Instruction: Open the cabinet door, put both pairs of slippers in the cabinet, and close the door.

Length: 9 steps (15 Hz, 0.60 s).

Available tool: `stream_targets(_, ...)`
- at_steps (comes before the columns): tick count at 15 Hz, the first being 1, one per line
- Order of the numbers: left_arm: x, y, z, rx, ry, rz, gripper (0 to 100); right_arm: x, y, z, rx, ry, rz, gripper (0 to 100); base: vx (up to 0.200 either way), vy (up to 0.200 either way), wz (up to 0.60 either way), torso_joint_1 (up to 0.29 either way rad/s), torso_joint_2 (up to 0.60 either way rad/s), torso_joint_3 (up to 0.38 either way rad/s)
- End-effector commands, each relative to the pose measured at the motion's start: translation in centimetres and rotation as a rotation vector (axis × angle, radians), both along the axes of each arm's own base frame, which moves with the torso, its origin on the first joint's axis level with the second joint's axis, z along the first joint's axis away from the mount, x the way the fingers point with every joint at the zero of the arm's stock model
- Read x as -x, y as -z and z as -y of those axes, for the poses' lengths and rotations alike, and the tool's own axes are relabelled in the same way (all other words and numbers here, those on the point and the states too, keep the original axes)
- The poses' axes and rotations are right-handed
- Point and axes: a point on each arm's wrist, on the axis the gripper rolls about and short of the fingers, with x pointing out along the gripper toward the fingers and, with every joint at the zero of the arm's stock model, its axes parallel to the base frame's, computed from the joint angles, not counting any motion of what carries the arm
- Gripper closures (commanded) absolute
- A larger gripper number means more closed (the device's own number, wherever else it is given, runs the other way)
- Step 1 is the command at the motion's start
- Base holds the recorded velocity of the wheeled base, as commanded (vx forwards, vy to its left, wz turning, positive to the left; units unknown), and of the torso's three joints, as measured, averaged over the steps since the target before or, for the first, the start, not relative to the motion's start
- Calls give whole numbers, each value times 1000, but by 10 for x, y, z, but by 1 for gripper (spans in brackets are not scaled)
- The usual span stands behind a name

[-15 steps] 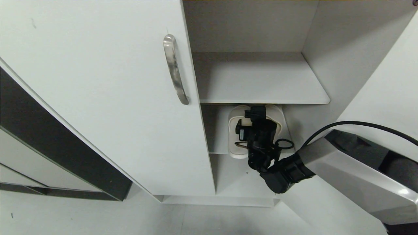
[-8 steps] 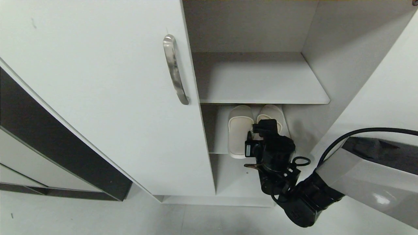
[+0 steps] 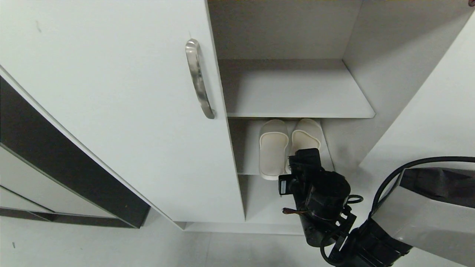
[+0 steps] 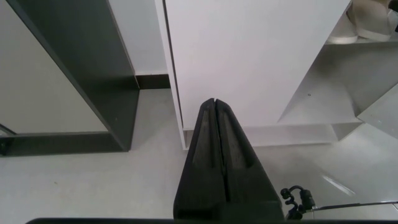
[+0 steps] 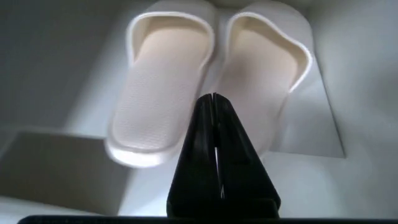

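Observation:
A pair of cream slippers [image 3: 274, 148] lies side by side on the cabinet's lower shelf [image 3: 246, 148], toes pointing inward. The left slipper's heel overhangs the shelf's front edge. My right gripper [image 3: 304, 155] hangs just in front of the heel of the right slipper [image 3: 306, 135], clear of both. In the right wrist view the right gripper [image 5: 213, 98] is shut and empty, with the slippers [image 5: 165, 93] beyond its tip. My left gripper [image 4: 214, 102] is shut and empty, low over the floor before the closed left door [image 4: 249, 56].
The closed left door [image 3: 111, 92] carries a metal handle [image 3: 198, 79]. The open right door [image 3: 441, 96] stands at the right, close to my right arm. An upper shelf [image 3: 293, 89] is bare. A dark panel [image 3: 55, 155] runs along the left.
My right gripper has drawn back out of the cabinet, down and to the right. The slippers it covered now lie uncovered on the shelf.

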Motion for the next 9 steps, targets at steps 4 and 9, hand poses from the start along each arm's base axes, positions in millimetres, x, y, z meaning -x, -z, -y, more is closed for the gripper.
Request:
stream_targets(4,0,0,0,-2,0,-2,100,2,-1,0,4,-4,0,100,-200,0,0,0,4,5)
stream_targets(9,0,0,0,0,0,-2,100,2,0,0,9,-4,-4,0,0,0,0,0,0,0)
